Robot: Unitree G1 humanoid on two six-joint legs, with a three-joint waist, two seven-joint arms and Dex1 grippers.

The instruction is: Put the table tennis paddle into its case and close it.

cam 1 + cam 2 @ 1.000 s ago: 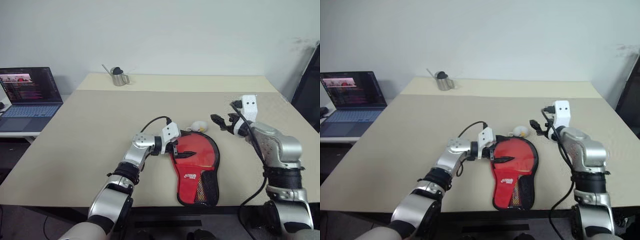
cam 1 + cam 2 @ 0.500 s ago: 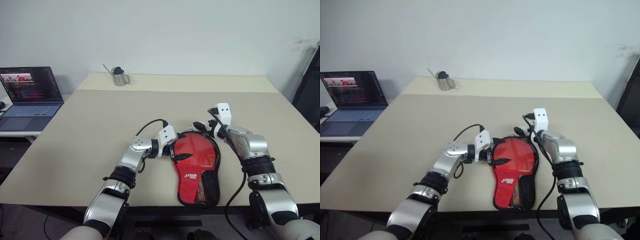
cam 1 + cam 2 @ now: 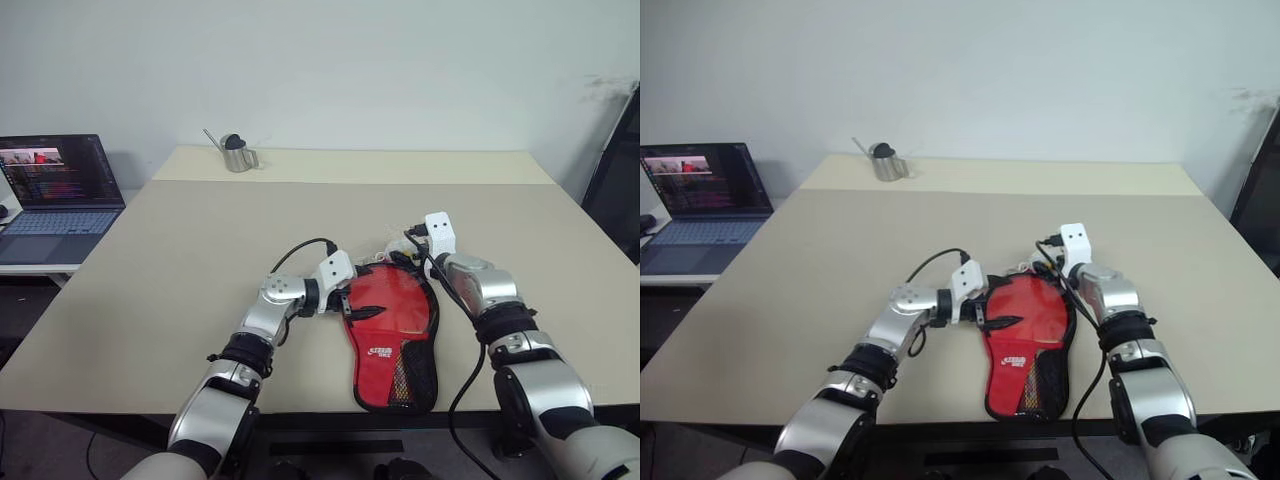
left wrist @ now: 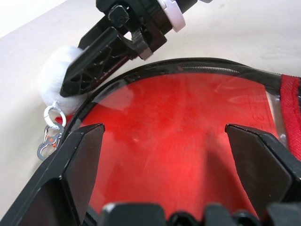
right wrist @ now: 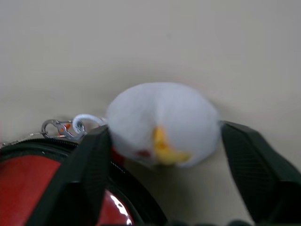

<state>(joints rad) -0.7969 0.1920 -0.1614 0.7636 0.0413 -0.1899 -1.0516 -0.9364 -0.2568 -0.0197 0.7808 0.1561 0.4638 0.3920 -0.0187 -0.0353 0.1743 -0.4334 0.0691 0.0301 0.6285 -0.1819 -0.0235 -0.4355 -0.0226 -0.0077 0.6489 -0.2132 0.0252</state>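
Right now the step in hand looks like the closing of the zip. The case [image 3: 395,320] lies flat on the worktop [image 3: 200,230], red logo face up, with its mesh-pocket end toward the robot and near the front edge. Whether the table tennis paddle is inside can't be told outright, but judging by the filled-out round head, it prob. is.

The left pincer [image 3: 355,300] is spread wide at the left rim of the case's round head, one finger over the red face and holding nothing. It is well placed to steady the case. The right pincer [image 5: 164,134] sits at the far end of the head. Its jaws stand apart on either side of a white plush charm [image 4: 56,84], which hangs by a small ring clip [image 4: 49,136] at the black zip edging [image 4: 188,66]. A firm pinch isn't evident yet.

The next move likely calls for the right pincer to pinch the charm or its ring, then draw it along the curved edging while the left one pins the case down. The charm is soft, so a slip is possible.

As for room, there's plenty beyond and to the right of the case. The metal jug [image 3: 238,153] and the laptop [image 3: 60,195] sit well apart from it. The tight spot is the front edge — a hard tug could drag the case over it.
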